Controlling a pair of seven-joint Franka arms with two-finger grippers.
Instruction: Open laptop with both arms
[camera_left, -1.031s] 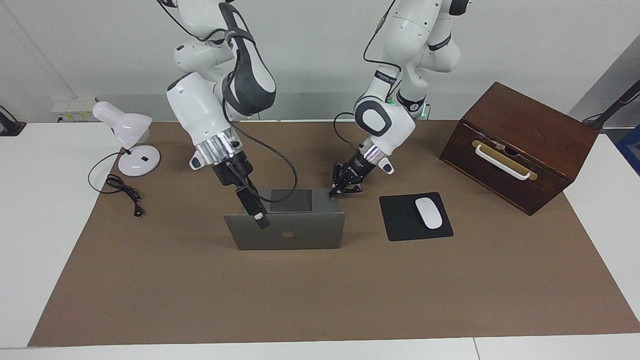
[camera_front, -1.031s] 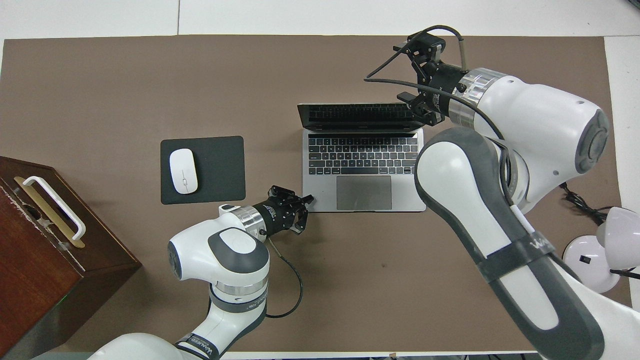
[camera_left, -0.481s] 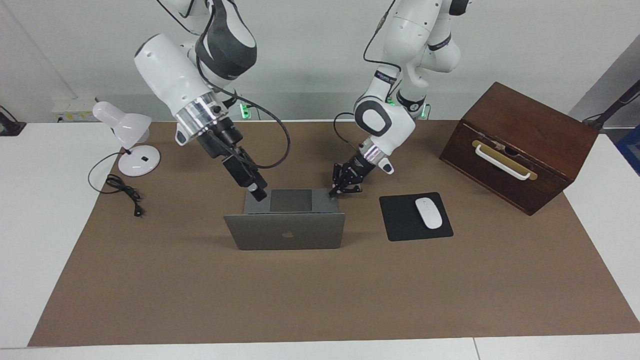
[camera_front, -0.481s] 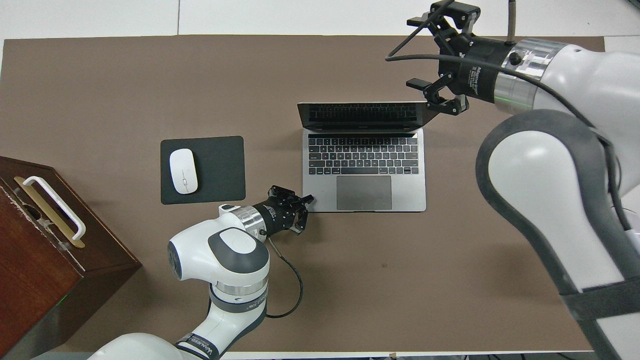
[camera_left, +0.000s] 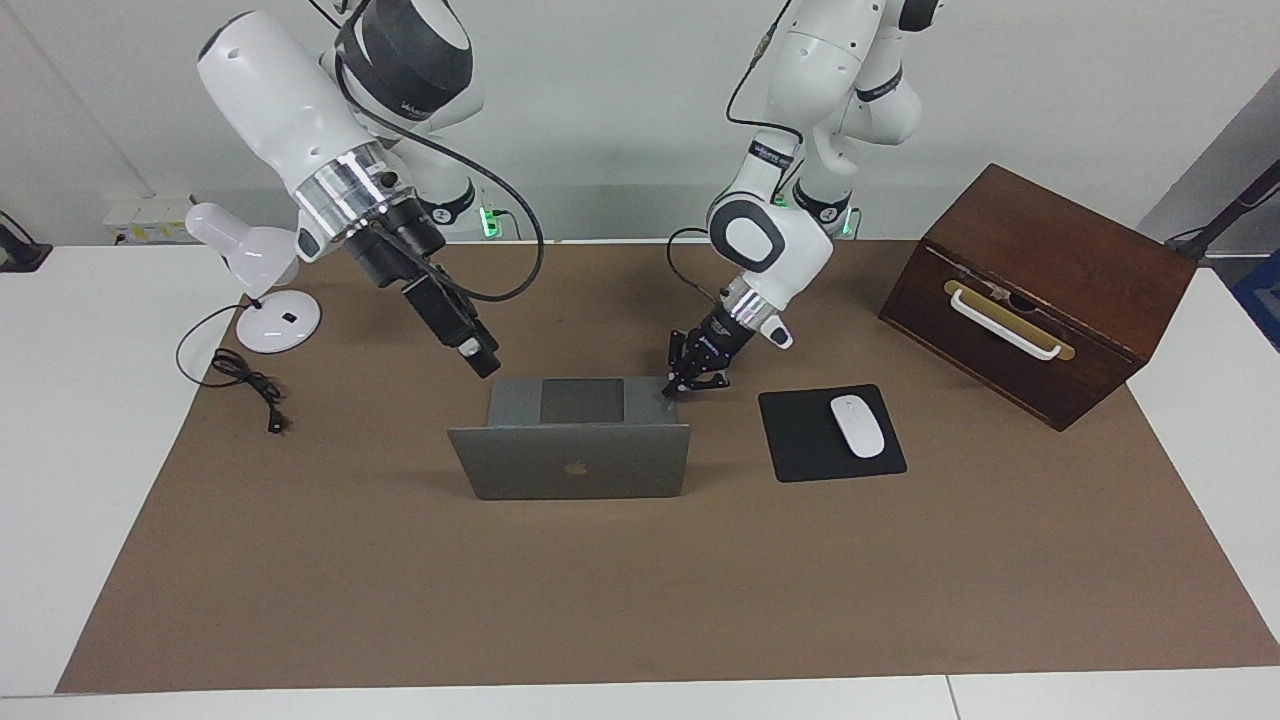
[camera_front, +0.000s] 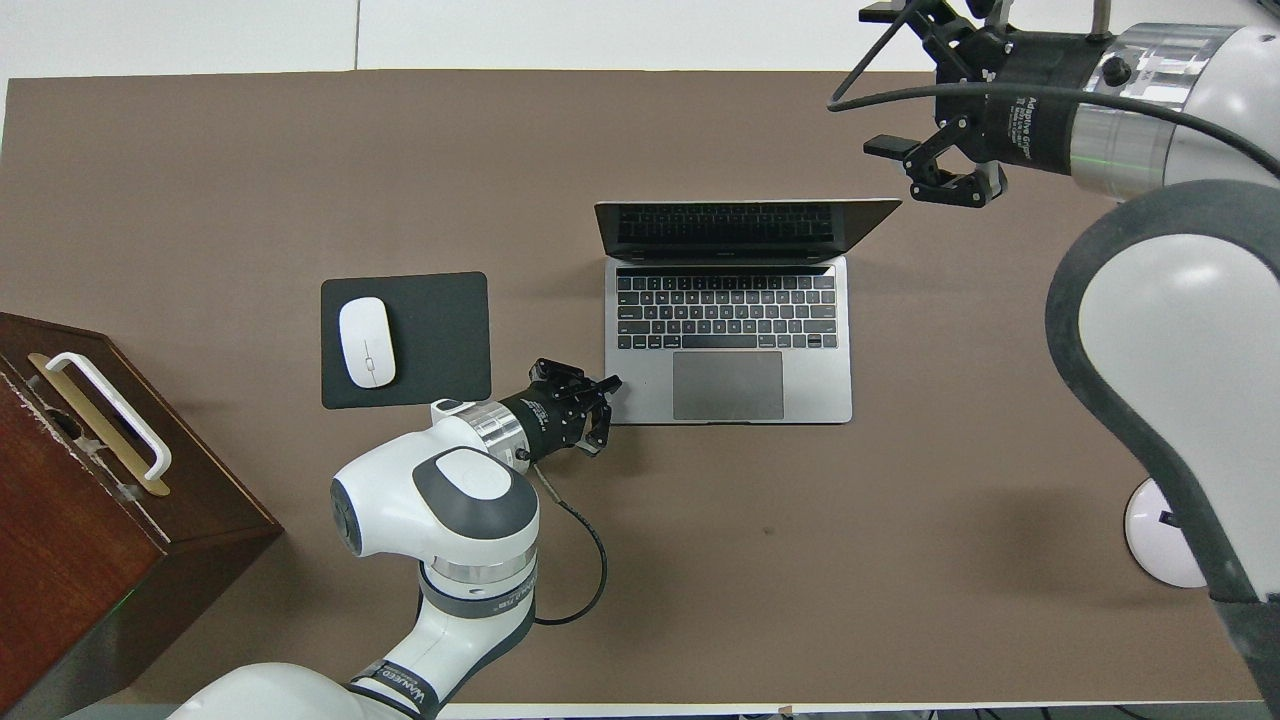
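Observation:
The silver-grey laptop (camera_left: 575, 462) (camera_front: 728, 385) stands open mid-mat, its lid upright with the logo facing away from the robots. Keyboard and trackpad show in the overhead view. My left gripper (camera_left: 668, 388) (camera_front: 611, 384) is shut, its tip resting on the corner of the laptop's base nearest the robots, toward the left arm's end. My right gripper (camera_left: 482, 360) (camera_front: 880, 80) hangs open in the air over the bare mat beside the laptop, toward the right arm's end. It touches nothing.
A white mouse (camera_left: 857, 426) lies on a black mouse pad (camera_left: 800, 445) beside the laptop, toward the left arm's end. A brown wooden box (camera_left: 1040, 290) with a white handle stands past it. A white desk lamp (camera_left: 255, 262) and its cable (camera_left: 245, 380) sit at the right arm's end.
My right gripper has lifted off the lid's edge and drawn back up toward the right arm's end. The lid stays upright. The left gripper has stayed on the base corner.

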